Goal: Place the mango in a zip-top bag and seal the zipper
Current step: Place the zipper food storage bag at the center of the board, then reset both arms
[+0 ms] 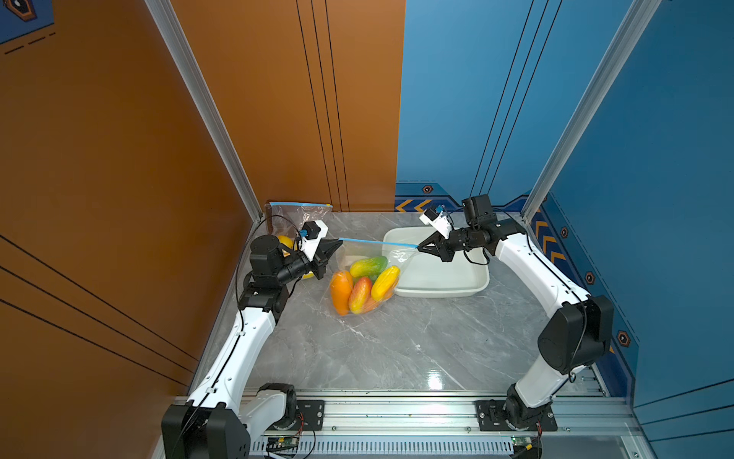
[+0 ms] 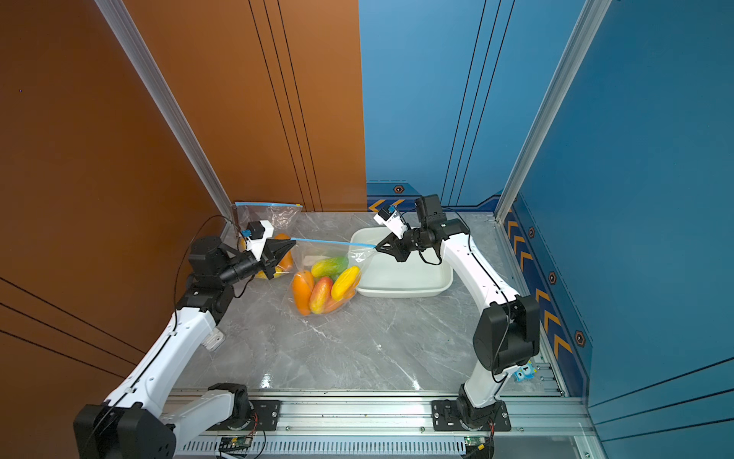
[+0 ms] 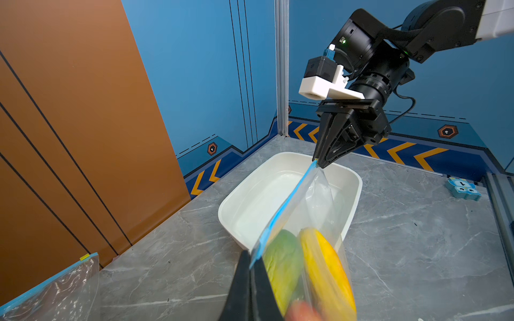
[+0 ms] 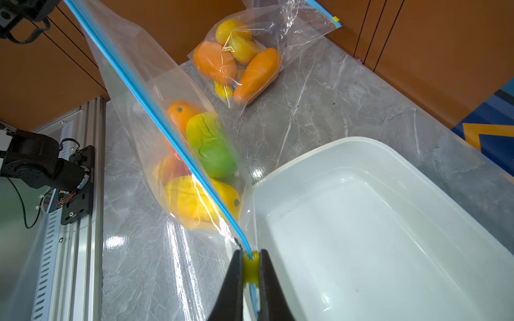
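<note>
Mango: a green mango (image 1: 369, 265), a yellow mango (image 1: 385, 283), an orange mango (image 1: 341, 292) and a red-blushed mango (image 1: 359, 295) are seen bunched together inside the clear zip-top bag (image 1: 349, 254), near the middle of the table (image 1: 397, 345).
Bag: it is hung by its top edge between the two arms, just beside the white tub (image 1: 441, 294). Whether its bottom rests on the marble cannot be told.
Zipper strip: the blue zipper strip (image 1: 377, 241) is drawn taut in one straight line from claw to claw in both top views.
Left gripper: the left gripper (image 3: 251, 266) is clenched on one end of the strip, with the plastic pinched between the black fingers.
Right gripper: the right gripper (image 4: 250, 258) is clamped on the yellow slider (image 4: 250, 268) at the strip's other end, above the tub's rim.
Second bag: a second bag (image 4: 292, 25), holding orange and yellow fruit, is propped in the far corner against the orange wall, well apart from the held bag.
Writing: the numeral "1" can be read on a small blue tag (image 3: 463, 186) lying at the table's edge on the right arm's side.
</note>
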You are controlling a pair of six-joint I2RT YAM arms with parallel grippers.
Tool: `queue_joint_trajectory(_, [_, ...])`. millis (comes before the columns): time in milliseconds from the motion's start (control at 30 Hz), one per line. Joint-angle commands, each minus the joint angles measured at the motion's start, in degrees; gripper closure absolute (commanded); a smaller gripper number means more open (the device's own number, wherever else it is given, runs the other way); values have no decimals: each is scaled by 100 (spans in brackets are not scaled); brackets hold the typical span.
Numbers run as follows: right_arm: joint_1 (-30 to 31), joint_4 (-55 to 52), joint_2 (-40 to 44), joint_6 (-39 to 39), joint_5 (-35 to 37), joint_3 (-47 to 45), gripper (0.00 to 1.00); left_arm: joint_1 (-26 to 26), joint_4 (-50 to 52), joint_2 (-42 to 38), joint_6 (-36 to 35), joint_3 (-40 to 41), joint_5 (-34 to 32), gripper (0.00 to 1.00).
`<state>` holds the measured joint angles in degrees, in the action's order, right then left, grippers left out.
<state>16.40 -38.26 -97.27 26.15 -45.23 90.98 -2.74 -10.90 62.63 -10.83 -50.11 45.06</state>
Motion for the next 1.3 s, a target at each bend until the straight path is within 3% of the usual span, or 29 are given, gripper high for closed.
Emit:
queue_joint_trajectory(0, [-24,72,175,-361,319,-25,84,56,-211,145,87,-111,-473,100])
queue_joint_trajectory(67, [304,160,191,-603,552,87,67,-85,-225,299,10,-107,-792,100])
queue_joint_trajectory(133, [718,196,284,-685,1335,54,50,-115,-337,427,104,-70,-1348,100])
queue_joint_trajectory(200, [1049,398,509,-720,2204,-286,20,-16,-411,577,334,-88,-1894,100])
queue_joint_trajectory(267, [1086,885,853,-939,2451,-891,14,117,-415,759,567,-143,-2252,100])
queue_joint_trajectory(333, [1080,1130,1142,-1061,2758,-1400,1,175,-416,931,728,-160,-2595,100])
queue_joint_trajectory(433, [1243,1278,1343,-1046,3740,-2017,0,173,-412,1186,791,-157,-2809,99])
queue_joint_trajectory(467, [1348,1311,1319,-1023,4214,-2156,0,199,-410,1295,911,-164,-3063,90])
queue_joint_trajectory(533, [1440,1254,1178,-1054,4576,-2268,0,273,-412,1425,978,-171,-3164,92])
queue_joint_trajectory(567, [1463,1242,1080,-1115,4704,-2294,0,300,-410,1407,1045,-147,-3123,82])
queue_joint_trajectory(600, [1511,1223,995,-1154,4852,-2306,0,301,-419,1367,1048,-119,-3073,66])
queue_joint_trajectory(667, [1598,1187,727,-1281,5183,-2272,0,274,-410,1255,1122,-112,-3131,1])
queue_joint_trajectory(800, [1334,1586,860,-2264,5470,-2429,0,298,-403,583,1650,280,-3661,2])
queue_joint_trajectory(967, [175,3268,2615,-3337,4861,-3942,0,215,-398,-1052,2365,2055,-5049,2])
queue_joint_trajectory(1067, [-236,3388,3394,-3450,5665,-4491,0,143,-401,-1772,2337,3114,-5926,2])
queue_joint_trajectory(1167, [-555,3414,3842,-3427,6408,-5043,0,253,-442,-2204,2164,3847,-6339,2])
queue_joint_trajectory(1267, [-955,4365,4283,-3172,6426,-6121,0,435,-808,-2256,1911,4286,-6542,2])
